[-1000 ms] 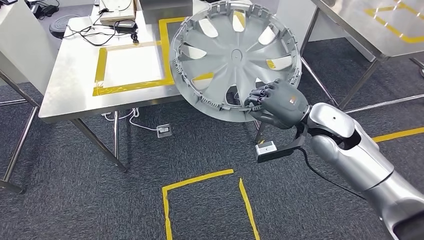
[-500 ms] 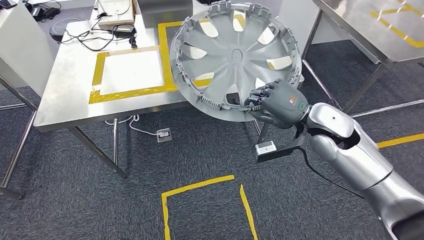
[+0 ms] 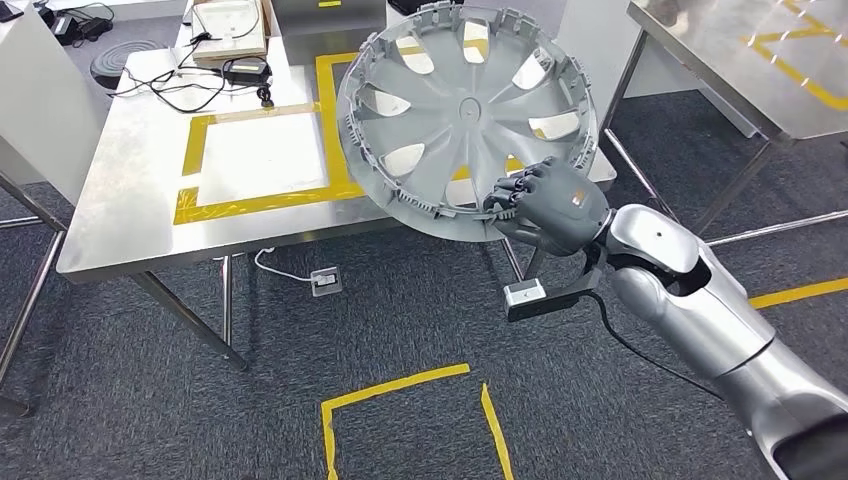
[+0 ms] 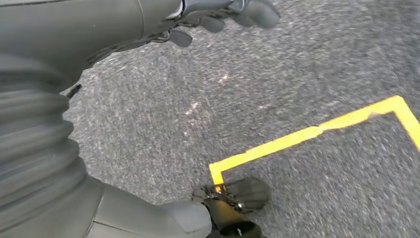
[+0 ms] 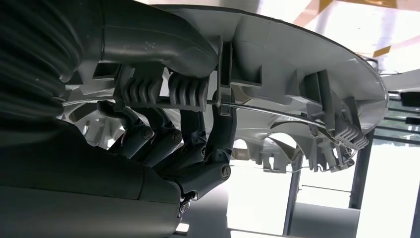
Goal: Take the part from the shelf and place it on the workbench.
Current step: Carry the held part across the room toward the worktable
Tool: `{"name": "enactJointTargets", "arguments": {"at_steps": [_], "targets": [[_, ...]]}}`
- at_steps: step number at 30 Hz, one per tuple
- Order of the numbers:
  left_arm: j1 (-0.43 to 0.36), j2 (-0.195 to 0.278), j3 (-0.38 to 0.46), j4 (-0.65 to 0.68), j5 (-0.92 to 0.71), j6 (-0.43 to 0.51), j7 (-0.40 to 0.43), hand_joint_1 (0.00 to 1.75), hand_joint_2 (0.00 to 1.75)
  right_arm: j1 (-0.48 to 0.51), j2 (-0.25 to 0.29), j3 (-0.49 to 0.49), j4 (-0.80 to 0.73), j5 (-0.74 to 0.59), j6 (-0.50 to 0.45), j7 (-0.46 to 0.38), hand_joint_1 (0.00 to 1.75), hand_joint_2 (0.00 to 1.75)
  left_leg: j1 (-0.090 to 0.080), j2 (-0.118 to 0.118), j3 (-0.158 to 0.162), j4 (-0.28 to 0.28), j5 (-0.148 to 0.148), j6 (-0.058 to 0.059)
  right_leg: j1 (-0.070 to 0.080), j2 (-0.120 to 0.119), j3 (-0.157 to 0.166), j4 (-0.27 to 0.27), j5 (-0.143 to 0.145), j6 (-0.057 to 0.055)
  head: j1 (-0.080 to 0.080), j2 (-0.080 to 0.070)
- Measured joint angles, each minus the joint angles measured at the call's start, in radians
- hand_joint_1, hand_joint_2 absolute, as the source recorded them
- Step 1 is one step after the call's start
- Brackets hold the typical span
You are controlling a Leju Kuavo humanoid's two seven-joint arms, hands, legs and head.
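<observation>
Carrying part (image 3: pixel 468 120) in right hand (image 3: pixel 556 208), fingers (image 5: pixel 198 144) gripping rim, upper middle. Next we lower it flat onto bench (image 3: pixel 130 210). Left hand (image 4: pixel 218 15) holds nothing.

The wheel cover (image 3: pixel 465 115) looks like matt grey plastic, ribbed at the rim. The desk (image 3: pixel 130 215) is brushed, faintly glossy steel edged with yellow tape (image 3: pixel 260 190). The floor (image 3: pixel 150 410) is rough dark carpet. The right hand (image 3: pixel 555 205) is matt dark plastic.
</observation>
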Motion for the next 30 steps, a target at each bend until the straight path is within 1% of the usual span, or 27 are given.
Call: {"name": "enactJointTargets", "arguments": {"at_steps": [1, 2, 3, 4, 5, 6, 7, 8, 9, 10, 11, 12, 14, 16, 17, 18, 19, 20, 21, 22, 23, 24, 25, 26, 27, 28, 30], "targets": [[0.000, 0.000, 0.000, 0.000, 0.000, 0.000, 0.000, 0.00, 1.75, -0.001, 0.001, 0.000, 0.000, 0.000, 0.000, -0.001, 1.75, 1.75, 0.002, -0.001, 0.005, -0.003, -0.003, 0.007, -0.001, -0.001, -0.004, 0.011, -0.007, 0.005, 0.000, 0.000], [-0.001, 0.000, 0.000, -0.001, 0.000, 0.001, 0.000, 0.00, 1.75, -0.002, 0.002, 0.000, 0.001, 0.000, 0.000, -0.001, 1.75, 1.75, 0.004, -0.001, 0.010, -0.006, -0.005, 0.013, -0.002, -0.002, -0.019, 0.042, -0.022, 0.010, 0.001, 0.000], [-0.002, 0.000, 0.000, -0.001, 0.000, 0.001, 0.000, 0.00, 1.75, -0.003, 0.003, 0.000, 0.002, 0.000, 0.000, -0.001, 1.75, 1.75, 0.005, -0.001, 0.014, -0.008, -0.008, 0.019, -0.002, -0.003, -0.049, 0.095, -0.043, 0.013, 0.002, 0.000], [-0.002, -0.001, 0.000, -0.001, 0.000, 0.001, 0.000, 0.00, 1.75, -0.002, 0.004, 0.000, 0.003, 0.000, 0.000, -0.001, 1.75, 1.75, 0.005, -0.002, 0.018, -0.008, -0.013, 0.023, -0.002, -0.002, -0.090, 0.165, -0.066, 0.016, 0.002, 0.000], [-0.001, -0.001, 0.000, -0.001, 0.000, 0.001, 0.000, 0.00, 1.75, 0.000, 0.005, 0.000, 0.005, 0.000, 0.000, 0.000, 1.75, 1.75, 0.005, -0.002, 0.021, -0.008, -0.018, 0.025, -0.002, -0.002, -0.135, 0.233, -0.084, 0.017, 0.003, 0.000], [0.001, -0.001, 0.001, -0.001, 0.000, 0.001, 0.000, 0.00, 1.75, 0.002, 0.005, 0.000, 0.007, 0.000, 0.000, 0.000, 1.75, 1.75, 0.004, -0.003, 0.027, -0.007, -0.023, 0.026, -0.002, -0.002, -0.170, 0.278, -0.086, 0.018, 0.003, 0.000], [0.002, -0.001, 0.001, 0.000, 0.000, 0.001, 0.000, 0.00, 1.75, 0.004, 0.005, 0.000, 0.008, 0.000, 0.000, 0.000, 1.75, 1.75, 0.004, -0.004, 0.034, -0.007, -0.029, 0.026, -0.002, -0.002, -0.189, 0.288, -0.067, 0.018, 0.003, 0.000], [0.004, -0.001, 0.001, 0.000, 0.000, 0.002, 0.000, 0.00, 1.75, 0.005, 0.005, 0.000, 0.009, 0.000, 0.000, -0.001, 1.75, 1.75, 0.003, -0.005, 0.044, -0.006, -0.036, 0.024, -0.002, -0.002, -0.187, 0.257, -0.027, 0.016, 0.003, 0.000], [0.004, -0.001, 0.001, 0.000, 0.000, 0.002, 0.000, 0.00, 1.75, 0.006, 0.005, 0.000, 0.009, 0.000, 0.000, -0.002, 1.75, 1.75, 0.003, -0.006, 0.056, -0.006, -0.044, 0.022, -0.002, -0.003, -0.168, 0.192, 0.025, 0.013, 0.003, 0.000], [0.004, -0.002, 0.001, 0.000, 0.000, 0.002, 0.000, 0.00, 1.75, 0.006, 0.005, 0.000, 0.009, 0.000, -0.001, -0.002, 1.75, 1.75, 0.003, -0.007, 0.064, -0.006, -0.052, 0.019, 0.000, -0.004, -0.142, 0.124, 0.067, 0.008, 0.002, 0.000], [0.003, -0.002, 0.001, 0.000, 0.000, 0.003, 0.000, 0.00, 1.75, 0.006, 0.005, 0.000, 0.009, 0.000, -0.001, -0.001, 1.75, 1.75, 0.002, -0.008, 0.070, -0.005, -0.059, 0.015, 0.003, -0.004, -0.116, 0.062, 0.091, 0.003, 0.002, 0.000], [0.003, -0.002, 0.001, 0.000, 0.000, 0.003, 0.000, 0.00, 1.75, 0.007, 0.005, 0.000, 0.009, -0.001, -0.002, 0.000, 1.75, 1.75, 0.001, -0.009, 0.072, -0.005, -0.064, 0.009, 0.006, -0.005, -0.100, 0.024, 0.099, -0.003, 0.001, 0.000], [0.004, -0.002, 0.001, 0.001, 0.000, 0.004, -0.001, 0.00, 1.75, 0.008, 0.005, 0.000, 0.008, -0.001, -0.003, 0.001, 1.75, 1.75, 0.000, -0.008, 0.074, -0.006, -0.069, -0.003, 0.011, -0.004, -0.089, 0.003, 0.085, -0.015, 0.001, 0.000], [0.005, -0.002, 0.001, 0.000, -0.001, 0.004, -0.003, 0.00, 1.75, 0.010, 0.005, -0.001, 0.005, -0.002, -0.002, 0.004, 1.75, 1.75, 0.000, -0.005, 0.075, -0.002, -0.079, -0.014, 0.005, -0.002, -0.080, -0.004, 0.081, -0.025, 0.001, 0.000], [0.004, -0.002, 0.001, 0.000, -0.002, 0.004, -0.004, 0.00, 1.75, 0.010, 0.005, -0.003, 0.003, -0.002, -0.002, 0.005, 1.75, 1.75, 0.001, -0.004, 0.065, 0.023, -0.092, -0.019, 0.001, -0.003, -0.072, -0.008, 0.078, -0.031, 0.000, 0.000], [0.003, -0.001, 0.001, 0.000, -0.003, 0.004, -0.004, 0.00, 1.75, 0.011, 0.004, -0.004, 0.001, -0.003, -0.002, 0.007, 1.75, 1.75, 0.002, -0.002, 0.042, 0.068, -0.110, -0.024, -0.002, -0.003, -0.063, -0.011, 0.075, -0.035, -0.001, 0.000], [0.003, -0.001, 0.001, 0.000, -0.004, 0.004, -0.004, 0.00, 1.75, 0.013, 0.004, -0.005, 0.000, -0.003, -0.001, 0.008, 1.75, 1.75, 0.003, 0.000, 0.007, 0.132, -0.133, -0.028, -0.003, -0.004, -0.058, -0.012, 0.070, -0.038, -0.002, 0.000], [0.003, -0.001, 0.001, 0.000, -0.004, 0.004, -0.004, 0.00, 1.75, 0.017, 0.003, -0.005, 0.000, -0.004, -0.001, 0.009, 1.75, 1.75, 0.005, 0.001, -0.035, 0.202, -0.153, -0.031, -0.003, -0.004, -0.053, -0.012, 0.066, -0.040, -0.002, 0.000], [0.004, -0.001, 0.001, 0.000, -0.005, 0.004, -0.002, 0.00, 1.75, 0.023, 0.003, -0.006, -0.001, -0.005, 0.000, 0.010, 1.75, 1.75, 0.006, 0.002, -0.072, 0.255, -0.161, -0.033, -0.003, -0.003, -0.047, -0.012, 0.060, -0.039, -0.002, 0.000], [0.006, -0.001, 0.001, 0.000, -0.005, 0.004, -0.001, 0.00, 1.75, 0.028, 0.002, -0.006, -0.002, -0.006, 0.000, 0.011, 1.75, 1.75, 0.006, 0.004, -0.095, 0.277, -0.150, -0.034, -0.003, -0.002, -0.040, -0.012, 0.054, -0.038, -0.002, 0.000], [0.008, -0.001, 0.001, 0.000, -0.006, 0.004, 0.000, 0.00, 1.75, 0.033, 0.002, -0.006, -0.004, -0.006, 0.000, 0.011, 1.75, 1.75, 0.006, 0.004, -0.098, 0.259, -0.118, -0.033, -0.003, -0.001, -0.030, -0.012, 0.047, -0.037, -0.002, 0.000], [0.009, 0.000, 0.001, 0.000, -0.006, 0.003, 0.000, 0.00, 1.75, 0.037, 0.002, -0.006, -0.006, -0.007, 0.000, 0.011, 1.75, 1.75, 0.006, 0.004, -0.083, 0.205, -0.071, -0.031, -0.003, 0.000, -0.018, -0.012, 0.039, -0.034, -0.002, 0.000], [0.009, 0.000, 0.001, 0.000, -0.006, 0.003, 0.000, 0.00, 1.75, 0.039, 0.002, -0.007, -0.008, -0.008, 0.000, 0.012, 1.75, 1.75, 0.006, 0.004, -0.060, 0.136, -0.024, -0.028, -0.004, 0.001, -0.008, -0.011, 0.031, -0.031, -0.002, 0.000], [0.009, 0.000, 0.001, 0.001, -0.006, 0.003, 0.000, 0.00, 1.75, 0.040, 0.002, -0.007, -0.009, -0.008, 0.000, 0.014, 1.75, 1.75, 0.006, 0.004, -0.034, 0.072, 0.007, -0.025, -0.001, 0.003, -0.002, -0.009, 0.022, -0.025, -0.003, 0.000], [0.008, 0.000, 0.001, 0.001, -0.006, 0.003, 0.001, 0.00, 1.75, 0.041, 0.001, -0.008, -0.011, -0.009, 0.001, 0.016, 1.75, 1.75, 0.005, 0.004, -0.016, 0.029, 0.019, -0.020, 0.001, 0.004, 0.000, -0.008, 0.017, -0.019, -0.003, 0.000], [0.007, 0.000, 0.001, 0.001, -0.007, 0.003, 0.001, 0.00, 1.75, 0.042, -0.001, -0.010, -0.013, -0.009, 0.002, 0.018, 1.75, 1.75, 0.004, 0.003, -0.008, 0.010, 0.016, -0.015, 0.003, 0.005, -0.001, -0.007, 0.013, -0.013, -0.004, 0.000], [0.007, 0.000, 0.001, 0.001, -0.010, 0.003, 0.001, 0.00, 1.75, 0.044, -0.007, -0.014, -0.020, -0.010, 0.002, 0.020, 1.75, 1.75, 0.003, 0.000, -0.004, 0.004, 0.002, 0.000, 0.003, 0.005, -0.002, -0.009, 0.008, -0.002, -0.003, 0.000]]}}
